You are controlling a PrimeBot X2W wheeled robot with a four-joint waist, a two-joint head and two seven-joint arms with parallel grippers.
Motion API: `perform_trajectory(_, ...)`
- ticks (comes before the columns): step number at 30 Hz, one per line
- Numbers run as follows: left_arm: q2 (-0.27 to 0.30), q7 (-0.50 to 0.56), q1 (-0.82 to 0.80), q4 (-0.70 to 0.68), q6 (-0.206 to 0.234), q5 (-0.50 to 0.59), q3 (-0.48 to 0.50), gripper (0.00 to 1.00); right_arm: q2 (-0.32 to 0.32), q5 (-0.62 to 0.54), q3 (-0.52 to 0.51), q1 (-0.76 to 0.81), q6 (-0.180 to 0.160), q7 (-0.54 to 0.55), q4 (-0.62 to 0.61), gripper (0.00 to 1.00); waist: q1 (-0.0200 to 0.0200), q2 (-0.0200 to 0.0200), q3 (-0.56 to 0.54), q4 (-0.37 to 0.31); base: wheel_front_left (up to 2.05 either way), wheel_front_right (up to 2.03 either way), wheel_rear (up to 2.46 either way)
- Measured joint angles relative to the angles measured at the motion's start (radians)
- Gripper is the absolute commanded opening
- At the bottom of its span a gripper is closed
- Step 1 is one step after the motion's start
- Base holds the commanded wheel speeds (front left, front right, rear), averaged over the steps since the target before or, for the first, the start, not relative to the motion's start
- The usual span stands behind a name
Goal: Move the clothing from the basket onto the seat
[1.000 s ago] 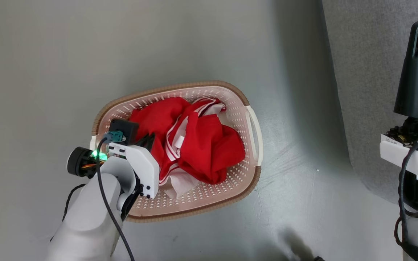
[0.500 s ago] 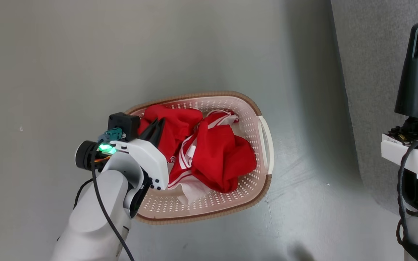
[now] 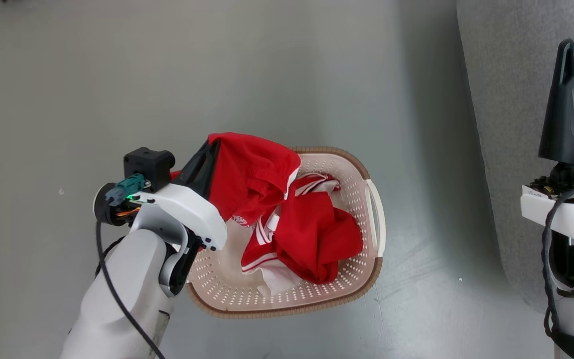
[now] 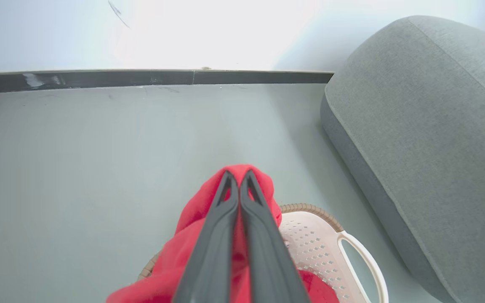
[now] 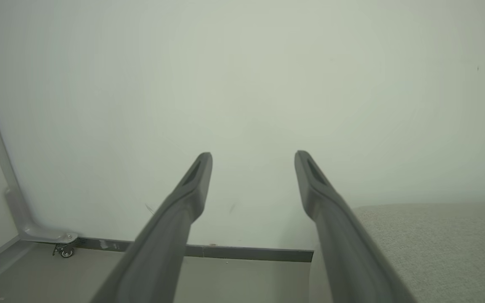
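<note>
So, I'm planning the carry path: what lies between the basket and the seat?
Bare grey floor lies between the basket and the seat, with nothing on that stretch. The head view and the left wrist view both show it.

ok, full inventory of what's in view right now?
held garment: 1, red, hanging over basket's left end
other clothing: heap, count unclear, red with white trim, in basket
basket: 1, cream, brown rim, on floor
seat: 1, grey, right of basket
floor: 1, grey
wall: 1, pale, beyond floor
skirting: 1, dark, at wall foot
caster: 1, dark, by skirting
left hand: 1, dark, shut on held garment
right hand: 1, dark, open, empty, by seat
</note>
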Motion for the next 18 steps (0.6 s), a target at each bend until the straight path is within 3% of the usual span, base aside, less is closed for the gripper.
perform_trajectory(18, 0.032, -0.046, 0.048, -0.185, 0.0, -0.072, 0.031, 0.0, -0.001, -0.002, 0.013, 0.045, 0.0, 0.01, 0.058, 1.0, -0.0001, 0.0, -0.14, 0.038, 0.0, 0.0, 0.0)
